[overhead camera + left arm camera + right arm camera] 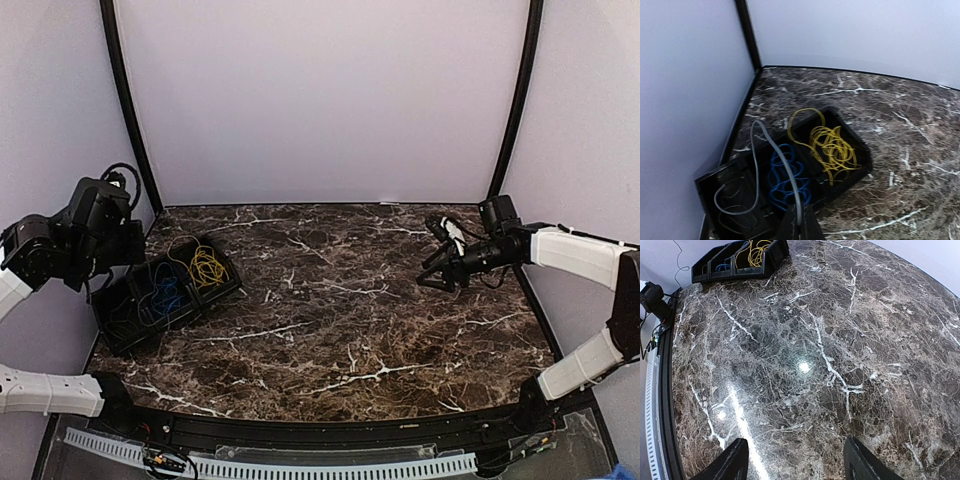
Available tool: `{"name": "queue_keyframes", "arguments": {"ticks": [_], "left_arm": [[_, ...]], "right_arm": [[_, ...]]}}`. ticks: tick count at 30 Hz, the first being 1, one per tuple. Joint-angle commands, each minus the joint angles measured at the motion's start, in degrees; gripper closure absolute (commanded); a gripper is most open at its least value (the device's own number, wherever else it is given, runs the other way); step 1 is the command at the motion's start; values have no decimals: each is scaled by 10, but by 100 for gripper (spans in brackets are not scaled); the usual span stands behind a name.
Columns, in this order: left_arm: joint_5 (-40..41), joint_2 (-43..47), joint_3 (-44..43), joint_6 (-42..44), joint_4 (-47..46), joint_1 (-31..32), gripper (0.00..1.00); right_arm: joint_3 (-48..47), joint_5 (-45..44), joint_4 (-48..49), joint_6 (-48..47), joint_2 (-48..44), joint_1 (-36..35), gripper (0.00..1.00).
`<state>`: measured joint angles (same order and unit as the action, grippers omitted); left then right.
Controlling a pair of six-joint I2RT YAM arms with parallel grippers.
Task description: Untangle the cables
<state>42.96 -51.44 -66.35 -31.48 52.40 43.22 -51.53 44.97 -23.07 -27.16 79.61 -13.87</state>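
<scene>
Left arm [60, 245] was raised at the left wall, above the left end of the tray [185, 318]. In the left wrist view the left gripper [800, 225] was closed, jaws pinched together on a grey cable [756, 160]. From the fingertips the cable rose in a tall arch over the tray and dropped into the leftmost compartment, where it ended in a loose loop on the floor of that compartment. The arch passed in front of the middle compartment as seen from the wrist; I could not tell whether it touched the cables there.

The tray was black, with three compartments in a row, and sat on the dark marble table [340, 300] at its left side, turned at an angle to the table edge. The middle compartment held blue cables [785, 175] in a loose bundle. The rightmost compartment held yellow cables [832, 147] in a tangled bundle, with one yellow loop reaching up against the far wall of that compartment. The blue and yellow bundles lay apart, each within its own compartment.

Right arm [575, 250] reached in from the right side, well apart from the tray. The right gripper [796, 460] hung above bare marble with its jaws spread wide and nothing between its fingers [732, 462]. The right wrist view showed the tray far off, at the upper left.
</scene>
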Motion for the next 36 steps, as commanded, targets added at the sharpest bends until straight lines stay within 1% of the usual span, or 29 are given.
{"name": "queue_keyframes", "arguments": {"ticks": [1,2,3,4,7,8,9,10,11,12,14,16,19,24,27,30,33,34,36], "left_arm": [[43,-3,4,-28,102,-85,100],[41,-5,9,-20,99,-122,100],[37,-5,18,-12,85,-140,100],[23,-3,24,16,70,-173,100],[-2,6,54,67,-5,-234,100],[-16,7,67,91,-20,-265,100],[-23,7,74,104,-52,-281,100],[-42,7,91,127,-85,-312,100],[-52,5,100,138,-101,-328,100],[-69,3,118,155,-131,-360,100],[-92,0,146,171,-173,-394,100],[-105,2,167,179,-207,-401,100],[-100,-8,186,180,-230,-403,100],[-142,-14,203,134,-210,-403,100],[-137,-3,201,85,-185,-402,100],[-153,17,193,50,-163,-402,100],[-174,-2,182,-24,-119,-404,100],[-187,-7,182,-39,-113,-404,100],[-200,-16,187,-99,-102,-405,100]], "right_arm": [[-5,12,-2,-14,-1,0,34],[-5,12,-3,-14,-1,0,34],[-4,12,-3,-15,-2,0,34],[-2,11,-3,-16,-3,0,34],[-2,8,-4,-18,-7,0,34],[-1,8,-5,-19,-8,0,34],[0,7,-4,-19,-9,0,34],[0,7,-4,-20,-10,0,34],[1,7,-4,-20,-12,0,34],[1,6,-5,-21,-12,1,34],[2,6,-6,-22,-14,0,35],[3,5,-6,-24,-15,0,35],[5,5,-7,-28,-14,0,35],[-5,8,-23,-38,4,0,36],[-9,11,-32,-42,14,0,36],[-12,14,-37,-45,22,0,37],[-16,17,-45,-50,28,-1,37],[-17,17,-49,-52,30,-1,37],[-20,17,-52,-53,32,-1,37]]}}
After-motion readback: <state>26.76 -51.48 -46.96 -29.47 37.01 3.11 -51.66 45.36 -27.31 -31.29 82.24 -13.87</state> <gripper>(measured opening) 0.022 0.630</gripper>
